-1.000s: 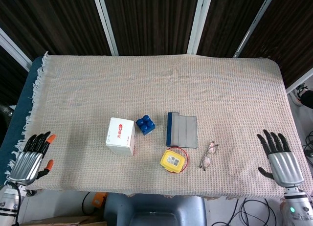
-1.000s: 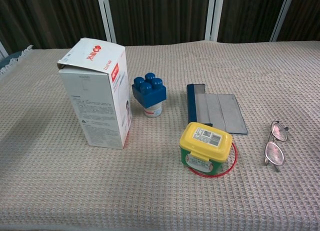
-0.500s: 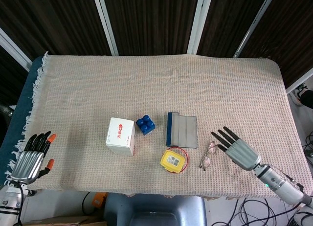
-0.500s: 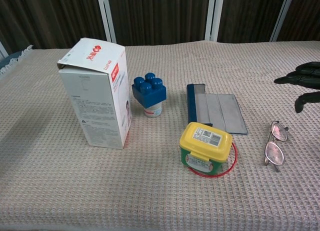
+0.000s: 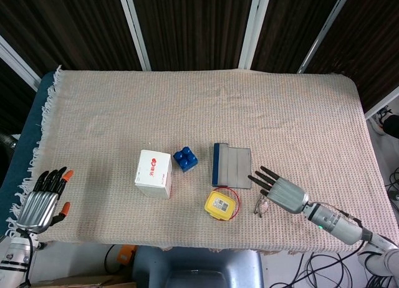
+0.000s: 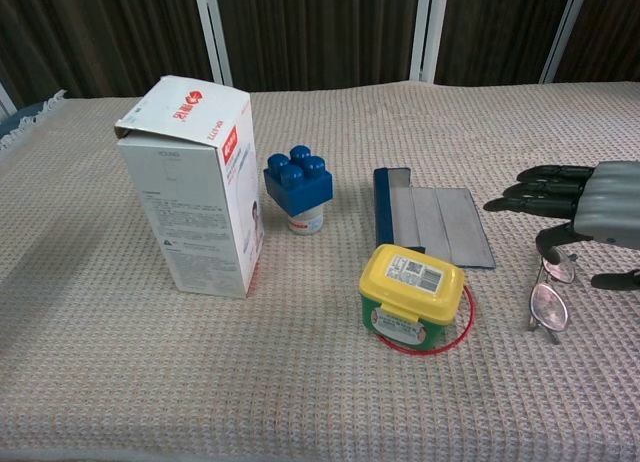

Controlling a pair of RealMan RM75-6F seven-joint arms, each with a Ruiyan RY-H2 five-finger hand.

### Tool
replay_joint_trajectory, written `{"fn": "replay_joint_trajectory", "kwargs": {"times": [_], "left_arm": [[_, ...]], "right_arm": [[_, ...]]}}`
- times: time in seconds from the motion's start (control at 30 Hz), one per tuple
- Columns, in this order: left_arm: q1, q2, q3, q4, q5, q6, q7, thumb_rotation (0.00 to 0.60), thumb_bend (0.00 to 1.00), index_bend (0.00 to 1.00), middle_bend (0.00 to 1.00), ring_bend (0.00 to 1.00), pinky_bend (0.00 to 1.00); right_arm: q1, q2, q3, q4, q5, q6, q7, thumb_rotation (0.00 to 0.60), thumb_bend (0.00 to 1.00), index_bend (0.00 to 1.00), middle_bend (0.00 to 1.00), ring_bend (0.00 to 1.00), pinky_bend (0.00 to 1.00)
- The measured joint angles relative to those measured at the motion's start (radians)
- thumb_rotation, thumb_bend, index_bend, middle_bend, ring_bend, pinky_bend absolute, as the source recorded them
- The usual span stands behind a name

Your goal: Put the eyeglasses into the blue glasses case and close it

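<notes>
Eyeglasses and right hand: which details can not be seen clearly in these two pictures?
- Eyeglasses: in the head view the right hand covers part of them; whether it touches them cannot be told in either view.
- Right hand: cut off by the right edge in the chest view.
- Left hand: shows only in the head view, at the table corner.
- Blue glasses case: lies open; inside too small to read.
- White carton: print too small.
</notes>
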Motion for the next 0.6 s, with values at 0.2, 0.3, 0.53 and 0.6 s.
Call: {"fn": "replay_joint_trajectory", "kwargs": {"times": [0.2, 0.3, 0.53, 0.6], "left_arm": [[0.000, 0.001, 0.000, 0.001, 0.001, 0.000, -0.003, 0.600, 0.42, 0.00, 0.00, 0.00, 0.01], [-0.001, 0.001, 0.000, 0.001, -0.002, -0.003, -0.002, 0.600, 0.42, 0.00, 0.00, 0.00, 0.01], [-0.001, 0.001, 0.000, 0.001, -0.003, -0.001, -0.003, 0.600, 0.42, 0.00, 0.00, 0.00, 0.01], [-0.001, 0.002, 0.000, 0.002, -0.003, -0.001, -0.004, 0.600, 0.42, 0.00, 0.00, 0.00, 0.01]], "right_arm": [[0.024, -0.016, -0.013, 0.012, 0.013, -0.028, -0.006, 0.600, 0.43, 0.60, 0.00, 0.00, 0.00], [0.035, -0.028, -0.016, 0.019, 0.020, -0.035, -0.007, 0.600, 0.44, 0.62, 0.00, 0.00, 0.00], [0.054, -0.055, -0.025, 0.036, 0.039, -0.046, 0.007, 0.600, 0.44, 0.62, 0.00, 0.00, 0.00], [0.058, -0.060, -0.029, 0.038, 0.042, -0.046, 0.010, 0.600, 0.46, 0.63, 0.00, 0.00, 0.00]]}}
